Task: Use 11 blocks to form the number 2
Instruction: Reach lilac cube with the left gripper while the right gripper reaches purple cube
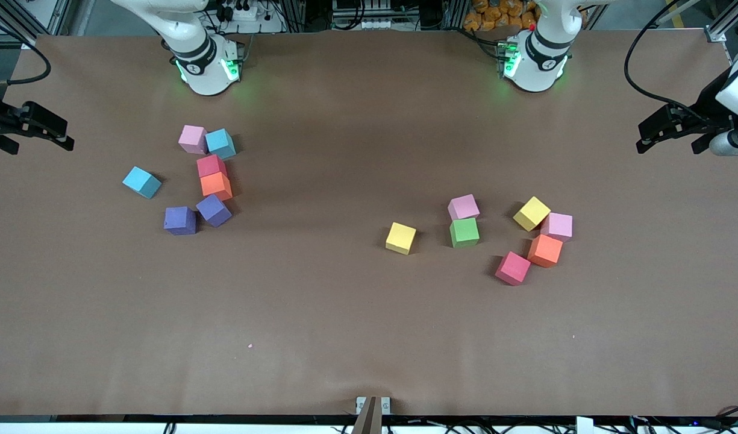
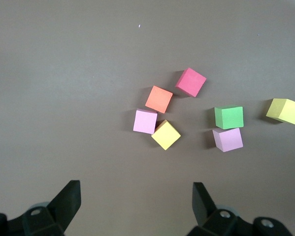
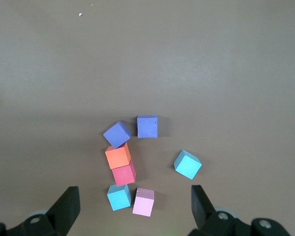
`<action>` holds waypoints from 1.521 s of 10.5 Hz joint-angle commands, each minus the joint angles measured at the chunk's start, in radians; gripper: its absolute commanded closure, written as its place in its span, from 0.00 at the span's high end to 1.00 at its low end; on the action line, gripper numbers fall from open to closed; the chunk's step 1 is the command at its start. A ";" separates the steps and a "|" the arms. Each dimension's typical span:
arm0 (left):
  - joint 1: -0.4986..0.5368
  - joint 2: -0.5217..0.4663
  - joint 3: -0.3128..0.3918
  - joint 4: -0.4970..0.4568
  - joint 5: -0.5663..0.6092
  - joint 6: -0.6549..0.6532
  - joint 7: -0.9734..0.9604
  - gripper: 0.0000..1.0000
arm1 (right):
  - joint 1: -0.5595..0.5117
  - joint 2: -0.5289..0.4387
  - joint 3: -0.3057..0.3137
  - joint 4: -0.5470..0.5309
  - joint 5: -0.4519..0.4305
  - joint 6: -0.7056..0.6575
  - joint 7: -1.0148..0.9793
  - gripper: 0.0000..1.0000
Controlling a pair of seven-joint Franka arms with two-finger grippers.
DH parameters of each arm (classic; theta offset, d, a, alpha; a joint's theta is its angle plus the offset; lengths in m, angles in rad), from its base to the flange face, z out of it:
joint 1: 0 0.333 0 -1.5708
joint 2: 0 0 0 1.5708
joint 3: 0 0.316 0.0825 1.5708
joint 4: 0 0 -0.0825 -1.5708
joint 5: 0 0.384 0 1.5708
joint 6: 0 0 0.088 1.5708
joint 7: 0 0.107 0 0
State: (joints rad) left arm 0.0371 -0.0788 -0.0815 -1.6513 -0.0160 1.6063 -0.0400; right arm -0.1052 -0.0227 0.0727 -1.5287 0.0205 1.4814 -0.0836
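Brown paper covered the desk (image 1: 356,313), and the foam blocks lay on it in two loose groups, none arranged into a digit.

The left tool (image 1: 670,129) hung at the left arm's end of the desk, its fingers (image 2: 68,199) spread wide and holding nothing. The group nearest that tool held seven cubes. A yellow block (image 1: 531,213), a pink block (image 1: 557,226), an orange block (image 1: 545,250) and a red block (image 1: 512,268) sat close together, the yellow touching the pink and the pink touching the orange. Farther from the left tool, toward the middle of the desk, a second pink block (image 1: 463,207) sat just beside a green block (image 1: 464,232), and a second yellow block (image 1: 400,237) stood apart from them, farthest of this group from the left tool.

The right tool (image 1: 34,126) hung at the right arm's end of the desk, also spread wide and empty, its fingers (image 3: 66,204) showing in the right wrist view. A lone light blue block (image 1: 142,181) lay closest to it. Past that stood a pink block (image 1: 193,138) touching another light blue block (image 1: 220,143), then a red block (image 1: 211,165) against an orange block (image 1: 216,185), and two purple blocks (image 1: 180,220) side by side.
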 commanded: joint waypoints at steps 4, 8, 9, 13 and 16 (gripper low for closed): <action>-0.016 0.062 -0.004 0.004 -0.022 -0.014 0.014 1.00 | 0.005 0.003 -0.002 0.007 -0.001 -0.003 0.013 1.00; -0.161 0.211 -0.015 -0.030 -0.030 0.073 -0.087 1.00 | 0.021 0.007 -0.001 0.004 -0.002 0.007 0.018 1.00; -0.180 0.218 -0.033 -0.077 -0.038 0.137 -0.151 1.00 | 0.051 0.007 -0.001 -0.013 -0.001 0.034 0.018 1.00; -0.241 0.307 -0.055 -0.188 -0.057 0.288 -0.233 1.00 | 0.114 0.024 -0.001 -0.126 0.009 0.155 0.019 1.00; -0.276 0.317 -0.066 -0.255 -0.058 0.377 -0.305 1.00 | 0.151 0.036 -0.001 -0.212 0.010 0.244 0.019 1.00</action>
State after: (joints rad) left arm -0.2286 0.2555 -0.1465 -1.8749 -0.0576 1.9511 -0.3175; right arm 0.0258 0.0212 0.0781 -1.6971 0.0214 1.6883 -0.0789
